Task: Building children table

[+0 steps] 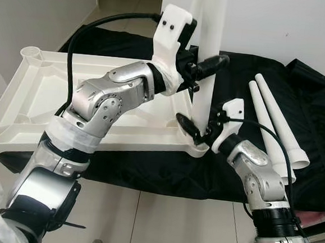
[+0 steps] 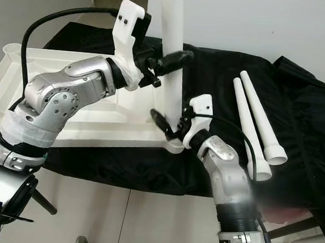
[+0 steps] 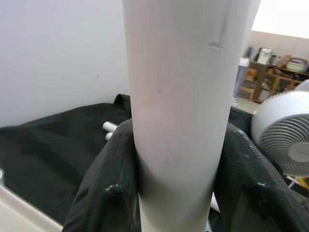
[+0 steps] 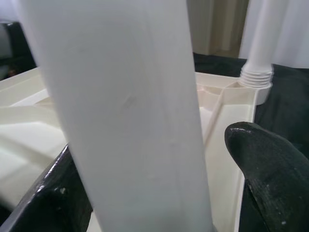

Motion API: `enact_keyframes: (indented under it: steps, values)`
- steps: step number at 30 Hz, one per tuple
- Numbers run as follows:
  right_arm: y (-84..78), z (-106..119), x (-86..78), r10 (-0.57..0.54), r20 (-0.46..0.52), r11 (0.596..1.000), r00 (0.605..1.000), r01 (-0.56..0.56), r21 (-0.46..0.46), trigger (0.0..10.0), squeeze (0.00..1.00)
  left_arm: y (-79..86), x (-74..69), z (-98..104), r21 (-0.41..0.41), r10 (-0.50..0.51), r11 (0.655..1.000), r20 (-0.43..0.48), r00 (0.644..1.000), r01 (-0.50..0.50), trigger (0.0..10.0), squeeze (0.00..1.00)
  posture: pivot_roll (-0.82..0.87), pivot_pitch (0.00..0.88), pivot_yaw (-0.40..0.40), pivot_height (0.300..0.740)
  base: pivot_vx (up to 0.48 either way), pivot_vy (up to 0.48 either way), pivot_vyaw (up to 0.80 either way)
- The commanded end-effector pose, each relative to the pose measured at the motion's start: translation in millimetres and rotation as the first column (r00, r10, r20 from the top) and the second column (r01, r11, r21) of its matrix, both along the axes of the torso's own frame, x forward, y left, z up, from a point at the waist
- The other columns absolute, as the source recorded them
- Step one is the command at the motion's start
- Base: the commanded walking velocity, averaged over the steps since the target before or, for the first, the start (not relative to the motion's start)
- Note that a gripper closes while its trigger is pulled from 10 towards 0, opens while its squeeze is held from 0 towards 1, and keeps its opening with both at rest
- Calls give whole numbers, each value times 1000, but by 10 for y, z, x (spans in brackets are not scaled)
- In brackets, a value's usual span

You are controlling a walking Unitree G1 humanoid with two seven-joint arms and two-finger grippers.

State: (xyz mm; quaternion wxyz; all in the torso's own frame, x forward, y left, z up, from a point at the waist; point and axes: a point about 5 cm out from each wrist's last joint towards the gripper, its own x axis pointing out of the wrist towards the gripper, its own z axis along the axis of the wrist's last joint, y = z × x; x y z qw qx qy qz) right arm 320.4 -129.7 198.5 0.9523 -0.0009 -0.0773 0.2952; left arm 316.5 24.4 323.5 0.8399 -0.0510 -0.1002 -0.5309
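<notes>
A white table top (image 1: 47, 90) lies upside down on a black cloth. One white leg (image 1: 211, 29) stands upright in its near right corner socket (image 1: 198, 151). My left gripper (image 1: 207, 66) is shut on this leg at mid height, both fingers (image 3: 108, 193) pressed on its sides. Low on the same leg, just above the socket, my right gripper (image 1: 201, 131) is open around it. One of its fingers (image 4: 58, 198) touches the leg and the other (image 4: 270, 169) stands a little apart. A second upright leg (image 4: 260, 43) is at the far right corner.
Two loose white legs (image 1: 275, 122) lie side by side on the black cloth (image 1: 310, 99) to the right. Empty corner sockets (image 1: 33, 52) are at the table top's left end. Tiled floor (image 1: 171, 223) lies in front, a wall behind. A white fan (image 3: 285, 140) stands further off.
</notes>
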Motion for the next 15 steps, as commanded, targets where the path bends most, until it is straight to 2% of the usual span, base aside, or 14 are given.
enact_keyframes:
  steps: [1,5,9,15]
  values:
    - [-5,-19,20,-43,-1,999,999,43,4,10000,0,-9,28,69,-14,1,1000,22,1000,-1,10000,0,15,81,-19,740,0,0,0]
    - [45,-41,43,-120,5,993,993,120,-5,10000,0,-14,78,70,-39,35,999,-2,999,-35,10000,0,12,87,-19,740,0,0,0]
    - [111,-35,61,-187,26,982,982,188,-26,10000,0,-63,124,66,-29,90,996,3,996,-90,10000,0,8,90,-18,740,0,0,0]
    - [119,-30,102,-275,45,959,960,277,-60,10000,0,-110,160,90,-42,135,990,6,991,-135,10000,0,5,91,-18,740,0,0,0]
